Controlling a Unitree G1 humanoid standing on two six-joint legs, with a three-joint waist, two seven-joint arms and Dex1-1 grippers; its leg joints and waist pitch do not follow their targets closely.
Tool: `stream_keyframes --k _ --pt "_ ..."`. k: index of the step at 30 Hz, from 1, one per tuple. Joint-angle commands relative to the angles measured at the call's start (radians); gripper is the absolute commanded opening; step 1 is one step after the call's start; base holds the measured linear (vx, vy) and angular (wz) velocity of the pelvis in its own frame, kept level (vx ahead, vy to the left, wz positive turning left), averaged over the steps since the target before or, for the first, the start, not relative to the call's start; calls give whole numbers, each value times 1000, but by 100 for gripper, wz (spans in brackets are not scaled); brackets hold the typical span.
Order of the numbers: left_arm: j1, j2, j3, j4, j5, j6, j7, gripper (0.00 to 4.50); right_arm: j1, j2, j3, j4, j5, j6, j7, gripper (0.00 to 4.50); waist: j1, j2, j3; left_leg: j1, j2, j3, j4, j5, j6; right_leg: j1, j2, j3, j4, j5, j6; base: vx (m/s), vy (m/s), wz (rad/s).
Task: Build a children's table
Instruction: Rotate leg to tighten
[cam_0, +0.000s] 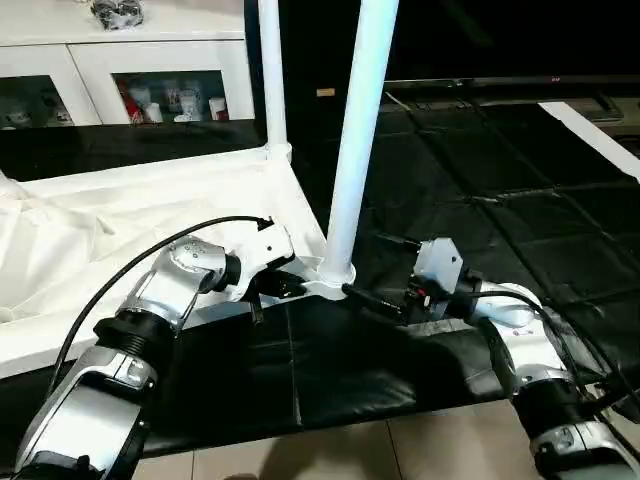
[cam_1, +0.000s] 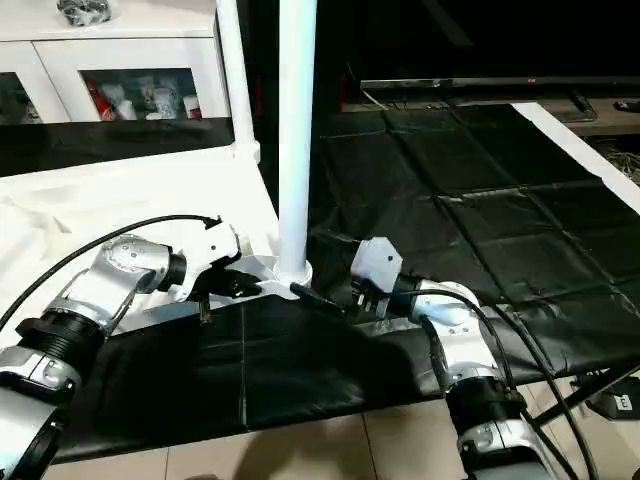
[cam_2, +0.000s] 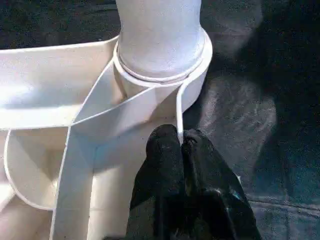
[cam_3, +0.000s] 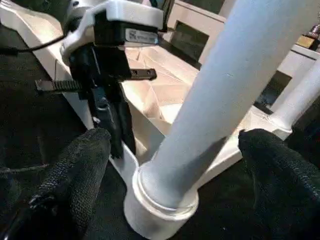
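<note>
1. Two legs stand upright in the head views: the near leg (cam_0: 362, 130) seated in the near corner socket (cam_0: 335, 274) of the upturned table top (cam_0: 150, 215), which lies on the black mat (cam_0: 480, 200), and the far leg (cam_0: 271, 70) at the next corner. My left gripper (cam_0: 283, 283) sits just left of the socket; my right gripper (cam_0: 380, 297) is just right of it.
2. Left wrist view: my left fingers (cam_2: 167, 155) are pinched narrow on the thin rim (cam_2: 179, 107) beside the socket, holding the top.
3. Right wrist view: my right fingertips (cam_3: 80, 165) stand wide, one either side of the near leg, not touching it. I judge the step is turning and shifting the table top: I should close on the leg, keeping my left grip on the rim.
4. Far left, the glass-door cabinet (cam_0: 170, 85) holds small items too indistinct to name.
</note>
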Motion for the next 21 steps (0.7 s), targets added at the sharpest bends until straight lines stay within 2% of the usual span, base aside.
stream_keyframes --k 1,2,3,4,5,7,12,16,18,19,21 --pt "33 13 -48 -29 -1 -35 -86 0 -12 -5 -12 -3 48 82 28 437 2 -5 -70 -3 21 7 -47 -103 107 67 -63 62 -69 -39 -230 0 0 0" --pt "33 14 -49 -31 -2 -36 -89 0 -12 -5 -13 -4 50 86 30 437 3 -4 -70 -3 23 7 -47 -105 112 66 -63 62 -68 -40 -232 0 0 0" --pt "42 29 -66 -53 -2 -51 -129 0 -14 -15 -10 -11 76 148 70 437 3 -3 -70 -4 24 8 -46 -107 114 66 -62 61 -68 -37 -235 0 0 0" --pt "42 29 -66 -53 -2 -51 -129 0 -14 -15 -10 -11 76 148 70 437 5 -2 -70 -2 25 8 -46 -109 114 65 -62 61 -68 -35 -236 0 0 0" --pt "47 41 -80 -61 6 -61 -147 0 -15 -23 -8 -16 91 185 101 437 7 0 -70 1 26 9 -46 -113 116 61 -60 61 -68 -32 -241 0 0 0" --pt "58 62 -105 -75 17 -100 -183 0 -27 -42 2 -10 116 245 165 437 11 1 -70 1 27 9 -46 -124 109 62 -61 62 -66 -36 -243 0 0 0" --pt "76 84 -128 -104 20 -146 -244 0 -64 -51 9 15 155 333 256 437 14 1 -67 1 28 9 -50 -164 82 60 -64 61 -72 -105 -228 0 0 0" --pt "84 92 -145 -128 21 -165 -275 0 -93 -50 38 33 166 390 341 437 18 2 -69 1 30 10 -48 -146 81 58 -65 61 -70 -101 -228 0 0 0" --pt "84 92 -152 -139 20 -167 -283 0 -107 -43 58 45 161 413 379 403 26 1 -70 4 30 11 -47 -136 81 56 -66 62 -67 -85 -234 0 0 0" --pt "84 92 -156 -142 19 -169 -285 0 -113 -40 70 48 161 434 404 403 29 0 -72 6 31 11 -47 -129 82 56 -66 62 -64 -68 -241 0 0 0" --pt "81 90 -163 -145 19 -173 -287 0 -131 -26 93 76 148 451 439 385 28 -1 -71 2 31 11 -47 -130 82 57 -65 61 -61 -59 -247 0 0 0"
